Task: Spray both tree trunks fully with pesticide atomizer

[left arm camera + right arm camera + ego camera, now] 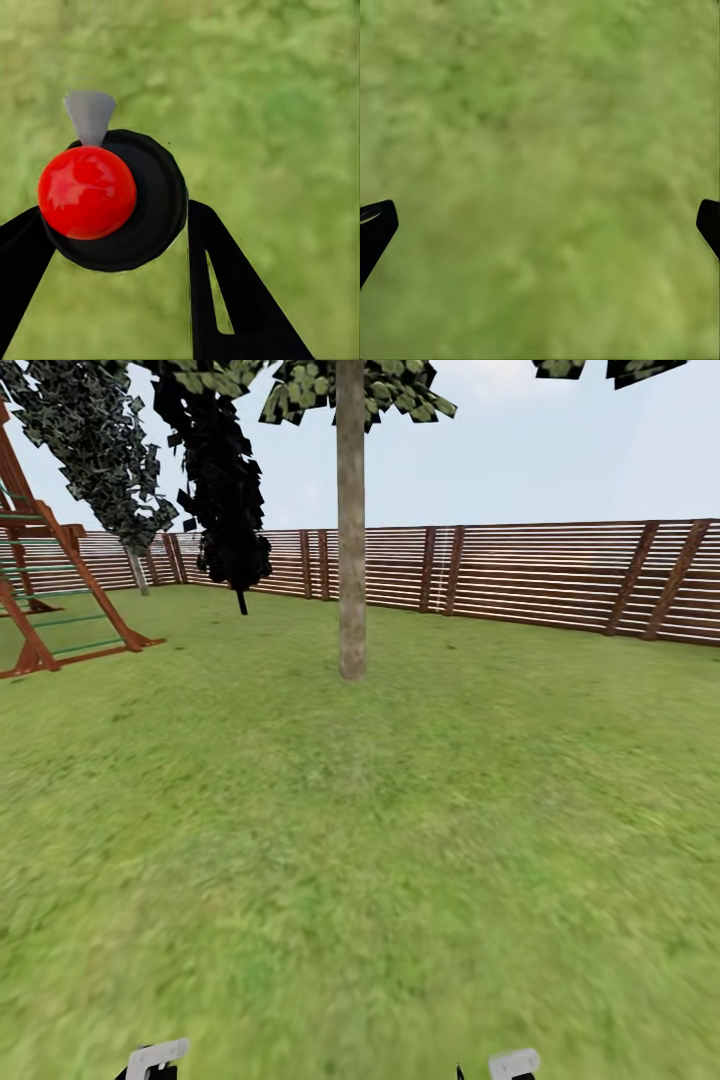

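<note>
A tree with a straight grey-brown tree trunk stands on the lawn ahead, slightly left of centre, a few metres off. The foot of a second leafy tree shows far back left by the fence. In the left wrist view, the pesticide atomizer is a round black body with a red cap and a grey nozzle. My left gripper is shut on it, one black finger on each side. My right gripper is open over bare grass, its fingertips at the picture's edges.
A brown slatted fence rings the lawn behind the trees. A red-brown wooden climbing frame stands at the left. A dark column-shaped tree rises between it and the near trunk. Grass stretches from me to the trunk.
</note>
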